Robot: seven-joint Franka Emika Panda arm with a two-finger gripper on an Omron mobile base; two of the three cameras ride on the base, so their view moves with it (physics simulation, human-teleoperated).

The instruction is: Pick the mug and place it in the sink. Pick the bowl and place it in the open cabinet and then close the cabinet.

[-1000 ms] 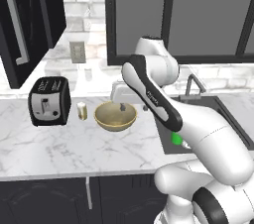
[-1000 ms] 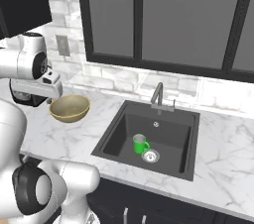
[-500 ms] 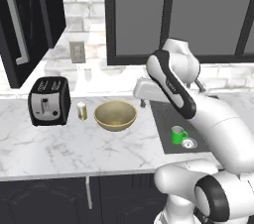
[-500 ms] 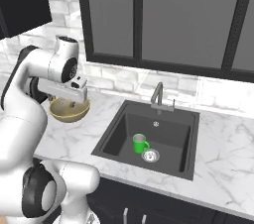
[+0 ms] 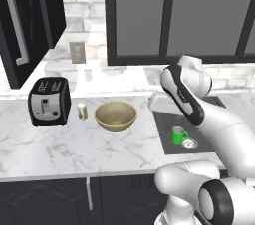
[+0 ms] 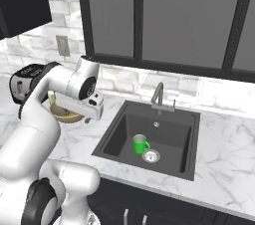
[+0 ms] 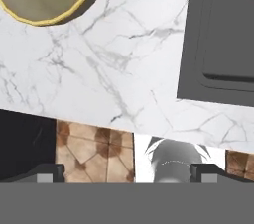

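A kitchen is shown: a marble counter (image 5: 60,144) with a toaster (image 5: 49,101), a black sink (image 6: 164,132) with faucet (image 6: 158,95), and glass-fronted wall cabinets (image 6: 174,15).

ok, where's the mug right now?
The mug stands upright in the sink, just beside the round drain; in the left base view it sits at the basin's near end, right of the bowl.

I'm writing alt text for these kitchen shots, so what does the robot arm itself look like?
The arm is glossy white, built from rounded, tube-like segments with dark grey to black bands at the joints. Its gripper ends in two small dark fingertips. No cables show, but there is small lettering on a black band.
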